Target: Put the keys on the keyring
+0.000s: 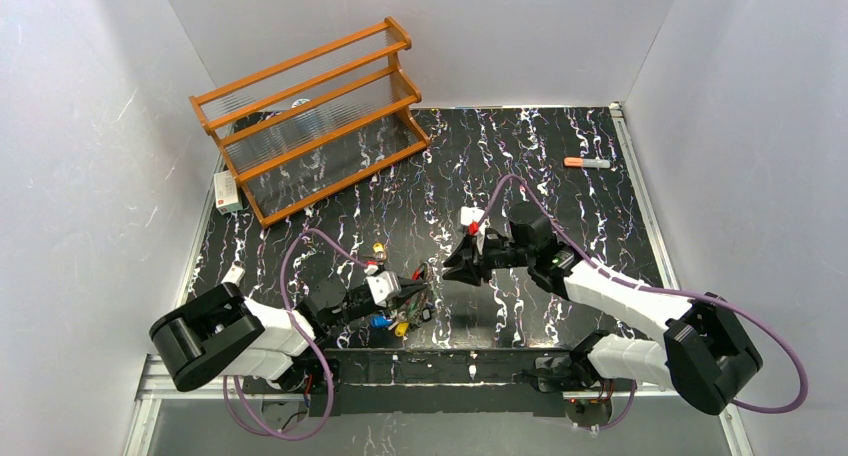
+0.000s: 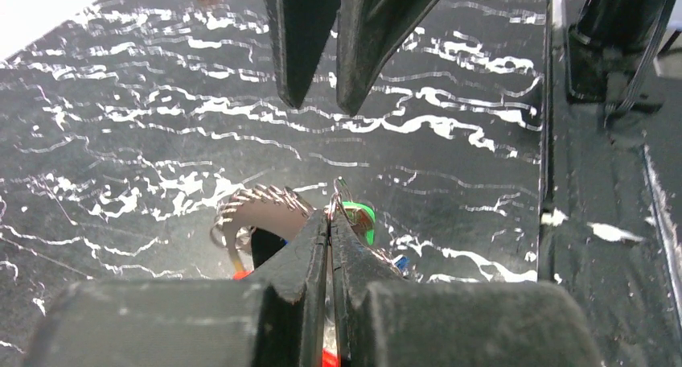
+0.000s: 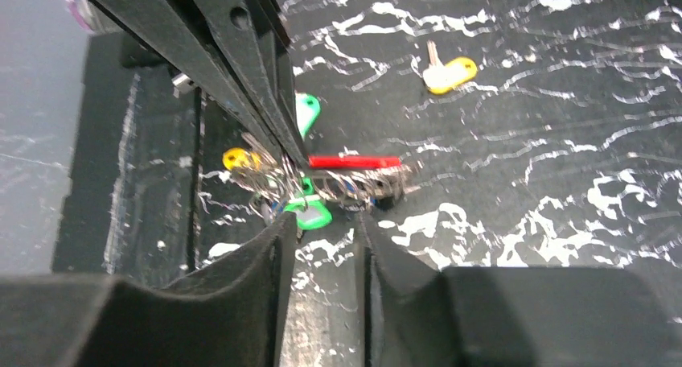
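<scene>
The keyring (image 3: 354,162), a thin wire ring with a red arc, is held up over the table's front with coloured keys bunched on it. A green key (image 3: 310,215) and a teal one (image 3: 306,109) hang from it. My left gripper (image 2: 330,219) is shut on the ring's wire, with the green key (image 2: 360,219) just beyond its tips. My right gripper (image 3: 326,222) stands open right in front of the ring, with nothing between its fingers. In the top view the left gripper (image 1: 408,294) and right gripper (image 1: 452,268) face each other over the keyring (image 1: 420,302). A loose yellow key (image 3: 449,73) lies apart on the mat.
An orange wooden rack (image 1: 310,116) stands at the back left, with a small white box (image 1: 228,191) beside it. An orange-capped marker (image 1: 587,162) lies at the back right. White walls close in three sides of the black marbled mat (image 1: 560,196).
</scene>
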`<control>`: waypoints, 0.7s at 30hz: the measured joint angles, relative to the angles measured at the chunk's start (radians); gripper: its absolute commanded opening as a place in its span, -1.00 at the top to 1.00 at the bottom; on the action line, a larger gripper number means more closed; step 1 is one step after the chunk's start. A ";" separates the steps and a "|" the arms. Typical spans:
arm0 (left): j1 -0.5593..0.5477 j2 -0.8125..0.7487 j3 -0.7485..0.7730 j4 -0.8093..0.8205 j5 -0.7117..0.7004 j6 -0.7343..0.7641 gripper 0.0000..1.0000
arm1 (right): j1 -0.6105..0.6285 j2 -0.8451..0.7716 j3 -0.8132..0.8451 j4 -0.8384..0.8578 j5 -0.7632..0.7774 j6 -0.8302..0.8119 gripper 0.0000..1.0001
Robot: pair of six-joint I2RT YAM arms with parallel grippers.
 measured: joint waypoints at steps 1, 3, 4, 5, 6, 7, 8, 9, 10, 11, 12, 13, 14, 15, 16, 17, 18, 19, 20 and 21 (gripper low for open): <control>0.000 0.003 -0.005 0.027 -0.001 -0.008 1.00 | -0.007 -0.001 -0.003 0.023 -0.024 0.011 0.26; 0.000 0.007 -0.009 0.072 -0.001 -0.025 1.00 | -0.009 0.001 -0.005 0.062 -0.069 0.031 0.26; 0.000 0.008 -0.009 0.090 -0.001 -0.031 1.00 | -0.009 0.005 -0.005 0.079 -0.092 0.037 0.26; 0.000 0.009 -0.009 0.123 -0.003 -0.042 1.00 | -0.009 0.024 -0.005 0.109 -0.140 0.053 0.30; 0.000 0.009 -0.009 0.124 -0.003 -0.043 1.00 | -0.009 0.026 -0.005 0.109 -0.142 0.053 0.34; 0.000 0.009 -0.009 0.130 -0.003 -0.046 1.00 | -0.009 0.033 -0.005 0.117 -0.157 0.057 0.38; 0.000 0.009 -0.009 0.134 -0.003 -0.048 1.00 | -0.009 0.041 -0.005 0.128 -0.171 0.061 0.39; 0.000 0.009 -0.009 0.138 -0.004 -0.049 1.00 | -0.009 0.051 -0.005 0.137 -0.181 0.067 0.40; 0.000 0.009 -0.010 0.140 -0.004 -0.052 1.00 | -0.009 0.060 -0.005 0.142 -0.188 0.072 0.41; 0.000 0.009 -0.011 0.142 -0.005 -0.053 1.00 | -0.009 0.070 -0.005 0.147 -0.194 0.076 0.42; 0.000 0.009 -0.011 0.143 -0.005 -0.053 1.00 | -0.009 0.078 -0.005 0.150 -0.197 0.078 0.42; 0.000 0.009 -0.012 0.144 -0.005 -0.054 1.00 | -0.009 0.084 -0.005 0.151 -0.200 0.080 0.42; 0.000 0.009 -0.013 0.147 -0.005 -0.056 1.00 | -0.009 0.089 -0.005 0.154 -0.203 0.082 0.42; 0.000 0.009 -0.013 0.148 -0.005 -0.056 1.00 | -0.009 0.092 -0.005 0.160 -0.204 0.084 0.42; 0.000 0.009 -0.013 0.149 -0.005 -0.057 1.00 | -0.009 0.097 -0.005 0.168 -0.208 0.085 0.43; 0.000 0.009 -0.013 0.150 -0.005 -0.058 1.00 | -0.009 0.100 -0.005 0.172 -0.211 0.086 0.48; 0.000 0.009 -0.013 0.150 -0.005 -0.059 1.00 | -0.009 0.106 -0.005 0.177 -0.215 0.087 0.56; 0.000 0.009 -0.013 0.151 -0.005 -0.060 1.00 | -0.009 0.113 -0.005 0.182 -0.218 0.089 0.63; 0.000 0.009 -0.013 0.152 -0.005 -0.060 1.00 | -0.009 0.122 -0.005 0.187 -0.221 0.091 0.74; 0.000 0.009 -0.013 0.153 -0.005 -0.060 1.00 | -0.009 0.130 -0.005 0.191 -0.222 0.095 0.83</control>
